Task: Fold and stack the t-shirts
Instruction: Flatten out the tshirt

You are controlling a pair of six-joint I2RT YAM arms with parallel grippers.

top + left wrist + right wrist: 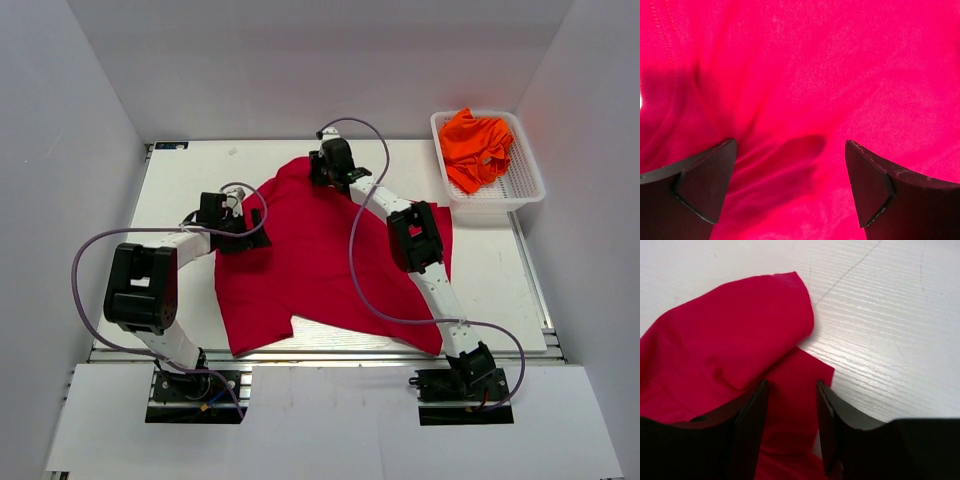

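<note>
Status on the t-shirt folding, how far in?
Nothing folded or stacked yet. In hand: the red t-shirt lies spread on the table, left pincer open over it, right pincer open astride its far edge. Left: orange t-shirts bunched in the basket.

Bright, even light, soft shadows; left wrist view seems slightly blurred.

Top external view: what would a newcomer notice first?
The crimson t-shirt lies rumpled across the middle of the table, both arms on it: left gripper open over its left side, right gripper straddling a cloth corner at its far edge. Then the orange t-shirts heaped in the white basket at the far right corner.
</note>
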